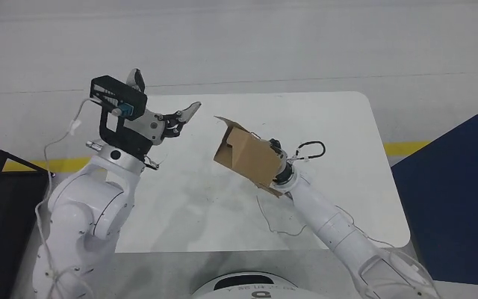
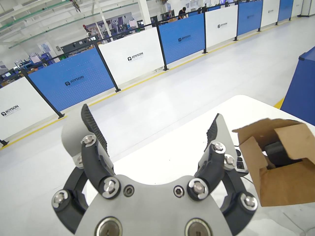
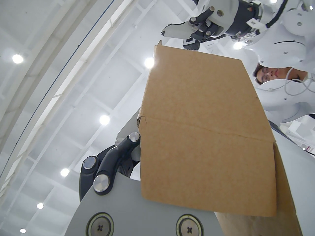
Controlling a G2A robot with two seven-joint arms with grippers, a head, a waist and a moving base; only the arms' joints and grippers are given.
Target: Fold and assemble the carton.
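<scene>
The left gripper (image 1: 168,90) hangs over the left part of the white worktop (image 1: 340,119), jaws spread wide and empty, aimed past the carton (image 1: 243,153). The carton is part-erected with its flaps loose, and tilts above mid-worktop. The right gripper (image 2: 277,152) appears clamped on a carton wall, one finger inside. Flap-folding looks to be in hand: next, the left jaws should cross to the near flap and press it shut while the right braces.

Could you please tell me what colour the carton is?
The carton is plain brown cardboard with no print showing; the right wrist view shows it best.
</scene>
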